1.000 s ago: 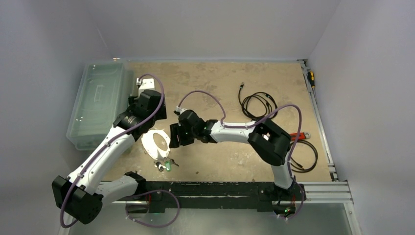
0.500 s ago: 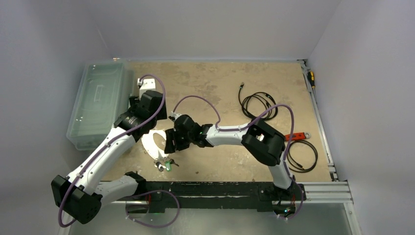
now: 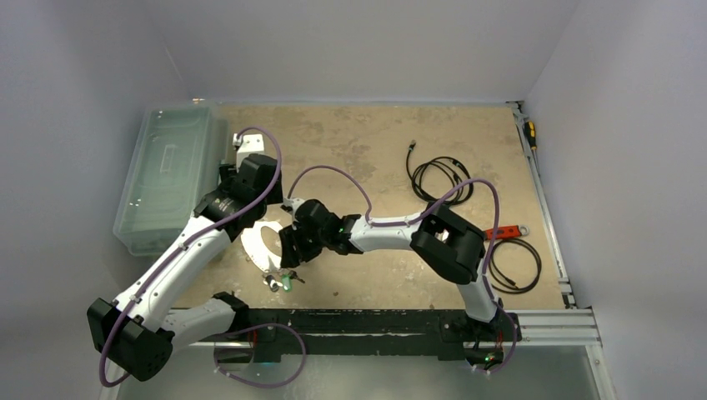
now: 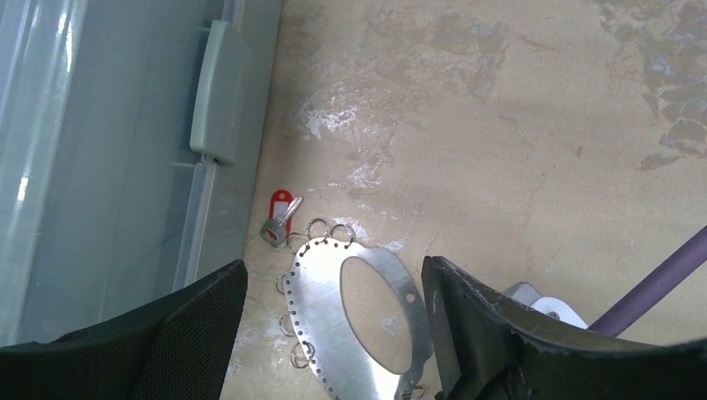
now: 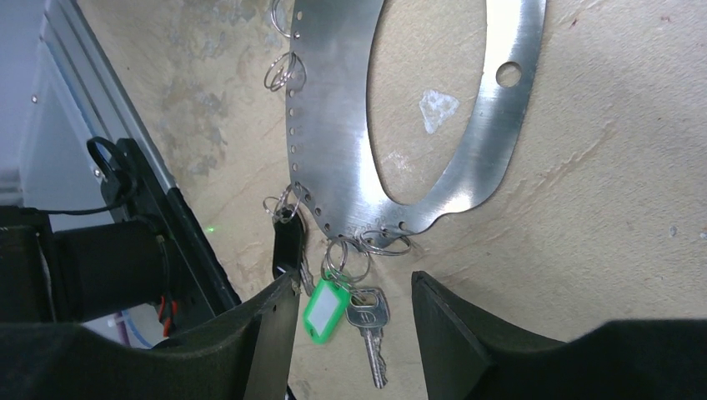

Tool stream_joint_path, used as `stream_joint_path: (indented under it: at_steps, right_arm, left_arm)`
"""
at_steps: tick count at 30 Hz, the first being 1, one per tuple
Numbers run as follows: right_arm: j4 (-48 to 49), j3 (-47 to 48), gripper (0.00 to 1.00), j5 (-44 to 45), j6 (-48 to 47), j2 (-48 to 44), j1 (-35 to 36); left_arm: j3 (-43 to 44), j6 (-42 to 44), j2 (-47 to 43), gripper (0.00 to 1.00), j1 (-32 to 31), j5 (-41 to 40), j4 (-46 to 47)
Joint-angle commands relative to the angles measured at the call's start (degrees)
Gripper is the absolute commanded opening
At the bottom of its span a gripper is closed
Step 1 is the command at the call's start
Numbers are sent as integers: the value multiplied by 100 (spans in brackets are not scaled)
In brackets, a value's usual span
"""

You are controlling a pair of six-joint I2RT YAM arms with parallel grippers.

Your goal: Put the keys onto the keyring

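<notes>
Two black cables sit well to the right of the work: a coiled cable toward the far side and a second loop by the right rail, with a red-handled wrench between them. A clear plastic bin fills the left edge. The keyring lies flat on the table just right of the bin, near the black front rail. The left gripper hangs over its far side and the right gripper over its near end, so both arms crowd one spot. Each gripper's fingers stand apart and hold nothing; the green-tagged key shows in the right gripper's gap. The keyring is a thin brushed-steel oval plate with a large oval cut-out, small holes along its rim and wire split rings through some. The green-tagged key and a black-headed key sit on rings at its near end. A red-tagged key lies by the far end, close to the bin's wall; whether it is joined to the plate I cannot tell. The table is mottled tan and scuffed. Open surface runs from the keyring toward the far wall and right as far as the cables.
</notes>
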Motion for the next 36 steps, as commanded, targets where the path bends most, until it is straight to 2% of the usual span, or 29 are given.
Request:
stream_joint_path:
  at_steps: [1,15,24,36]
  right_arm:
    - [26,-82,54,-138,-362,-249,28]
    - [184,-157,46,-690,-604,-69,225]
    - [251,-91,46,-656,-880,164,226]
    - [252,-201,51,-381,-984,-91,218]
  left_arm:
    - [256,-95,-89,75,-30,-164,-2]
    - [258,-96,-46,75,-121,-258,-20]
    - [258,-95,-32,74,-122,-256,-18]
    - [249,-87,-41,73,-125,-246,-12]
